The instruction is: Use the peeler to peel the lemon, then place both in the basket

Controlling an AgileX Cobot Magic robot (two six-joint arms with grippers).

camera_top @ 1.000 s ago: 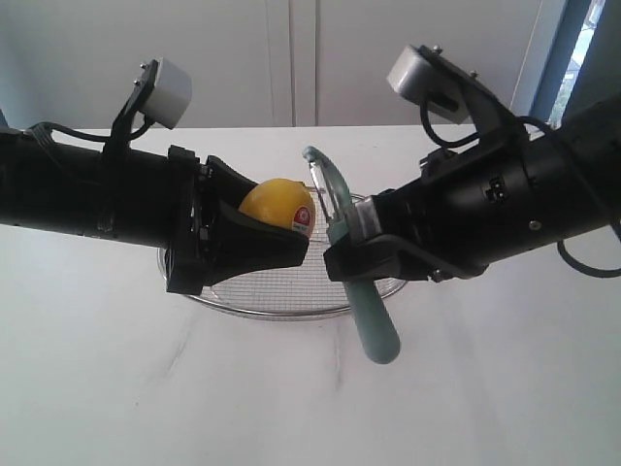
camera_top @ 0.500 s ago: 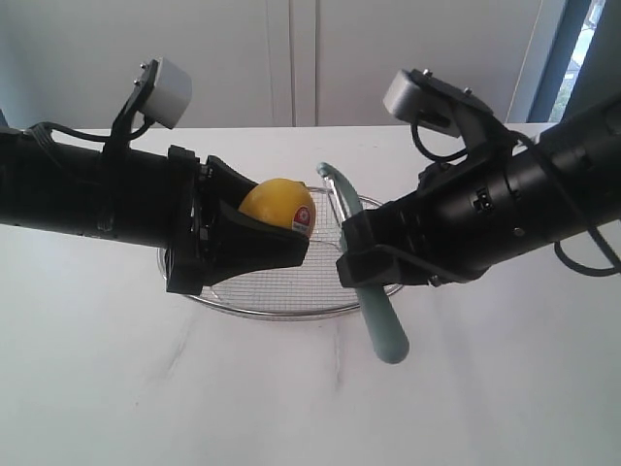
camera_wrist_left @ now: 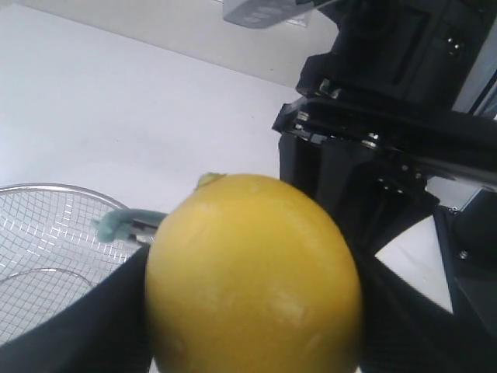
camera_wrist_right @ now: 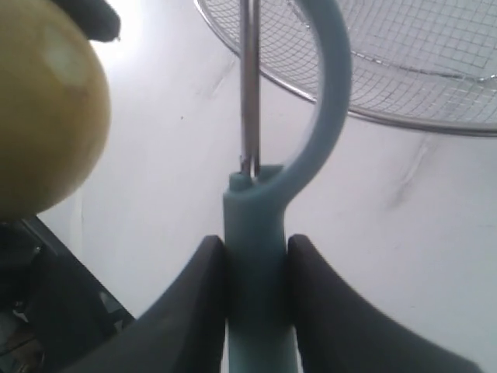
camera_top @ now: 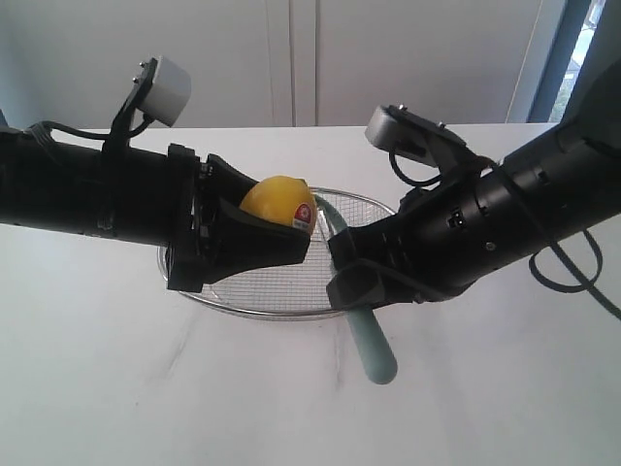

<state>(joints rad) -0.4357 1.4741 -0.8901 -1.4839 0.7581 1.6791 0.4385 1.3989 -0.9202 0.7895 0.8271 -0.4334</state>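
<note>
My left pincer (camera_top: 289, 225) is clamped around the lemon (camera_top: 275, 199) and holds it in the air over the left side of the wire basket (camera_top: 243, 306). The lemon's red-and-white sticker (camera_top: 303, 216) faces the basket's middle. My right pincer (camera_top: 342, 267) squeezes the teal peeler (camera_top: 374, 349) by its handle, at the basket's near right rim. The curved head and metal blade reach over the mesh just beside the lemon; I cannot tell if they touch it. The handle's end pokes out past the rim, above the white table (camera_top: 146, 388).
</note>
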